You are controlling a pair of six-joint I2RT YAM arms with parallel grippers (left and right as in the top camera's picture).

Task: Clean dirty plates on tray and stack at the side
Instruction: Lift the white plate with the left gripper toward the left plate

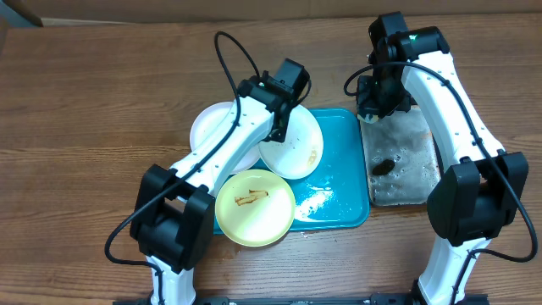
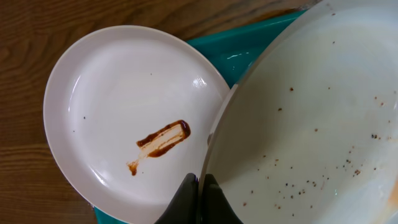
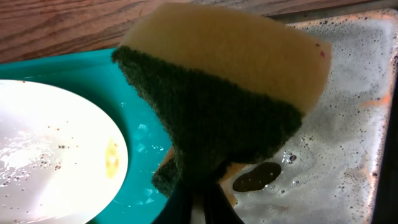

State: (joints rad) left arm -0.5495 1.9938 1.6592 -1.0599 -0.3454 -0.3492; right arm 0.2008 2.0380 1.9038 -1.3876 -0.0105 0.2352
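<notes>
Overhead: left fingers (image 2: 184,200) clamp a white plate (image 2: 311,112) (rim overlapping its neighbour (image 2: 118,106)), right fingers (image 3: 216,209) clamp the sponge (image 3: 230,81).

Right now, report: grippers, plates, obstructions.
Left gripper shut on rim of speckled white plate. Right gripper shut on sponge beside foamy silver-grey tray. Smeared white plate and yellow-green plate dirty. Nothing in the way.

Wooden table (image 1: 85,102) carries teal tray (image 1: 343,161) and foamy silver-grey tray (image 1: 419,182).
</notes>
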